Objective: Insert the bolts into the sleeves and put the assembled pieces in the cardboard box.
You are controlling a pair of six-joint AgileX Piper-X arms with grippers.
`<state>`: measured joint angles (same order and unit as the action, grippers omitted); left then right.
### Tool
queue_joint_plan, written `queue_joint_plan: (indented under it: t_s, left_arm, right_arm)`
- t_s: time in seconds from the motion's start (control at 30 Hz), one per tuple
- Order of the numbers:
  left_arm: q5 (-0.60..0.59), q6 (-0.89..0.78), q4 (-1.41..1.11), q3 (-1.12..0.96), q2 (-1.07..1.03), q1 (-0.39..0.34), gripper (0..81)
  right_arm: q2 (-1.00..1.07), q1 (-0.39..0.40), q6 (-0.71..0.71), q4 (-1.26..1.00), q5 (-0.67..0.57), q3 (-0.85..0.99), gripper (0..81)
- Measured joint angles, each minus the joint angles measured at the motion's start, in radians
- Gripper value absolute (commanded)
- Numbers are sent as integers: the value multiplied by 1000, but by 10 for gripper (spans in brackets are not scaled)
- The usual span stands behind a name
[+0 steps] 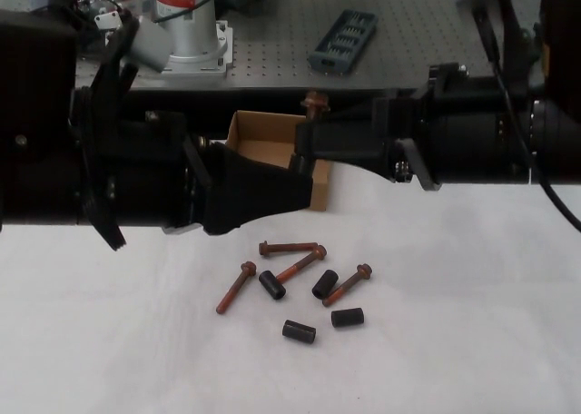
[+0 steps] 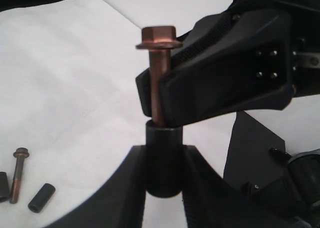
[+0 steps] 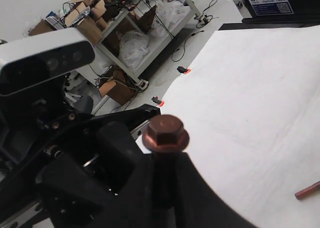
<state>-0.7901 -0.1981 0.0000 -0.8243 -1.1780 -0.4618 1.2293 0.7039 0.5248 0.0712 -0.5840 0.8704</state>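
While right pincer (image 3: pixel 164 180) grips bolt (image 2: pixel 158 43), left pincer (image 2: pixel 163 188) clasping sleeve (image 2: pixel 162 153), label (image 3: pixel 270 3) unreadable

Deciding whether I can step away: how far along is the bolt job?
Done: nothing I can confirm; the arms hide part of the box. In hand: the right gripper holds a bolt, tip at the mouth of the sleeve in the left gripper. Left: four loose bolts and four loose sleeves on the cloth.

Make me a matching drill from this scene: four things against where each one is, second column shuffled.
1. upright bolt
2. sleeve under it
3. cardboard box
4. loose sleeves

A. lying on the white cloth
B. in the left gripper jaws
C. in the right gripper jaws
D. at the cloth's far edge

Pairs: 1-C, 2-B, 3-D, 4-A
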Motion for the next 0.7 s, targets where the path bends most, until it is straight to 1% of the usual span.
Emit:
queue_joint_plan:
  t_s: [0.17, 0.23, 0.27, 0.3, 0.37, 0.43, 0.47, 0.7]
  left_arm:
    - [0, 0, 0, 0, 0, 0, 6]
    - [0, 0, 0, 0, 0, 0, 6]
    - [0, 0, 0, 0, 0, 0, 6]
    - [0, 0, 0, 0, 0, 0, 6]
    - [0, 0, 0, 1, 0, 0, 6]
    - [0, 0, -15, 6, 0, 0, 6]
    - [4, 0, -24, 8, 0, 0, 6]
    - [26, 0, -92, 7, 0, 3, 6]
  right_arm:
    - [0, 4, -10, 8, 6, 2, 29]
    - [0, 4, -10, 10, 6, 2, 4]
    - [0, 4, -10, 11, 6, 2, 24]
    - [0, 4, -10, 11, 6, 2, 80]
    - [0, 4, -10, 11, 8, 2, 221]
    - [0, 4, -10, 11, 7, 2, 384]
    - [-2, 4, -10, 13, 7, 2, 426]
    - [-4, 13, -6, 42, -7, 2, 400]
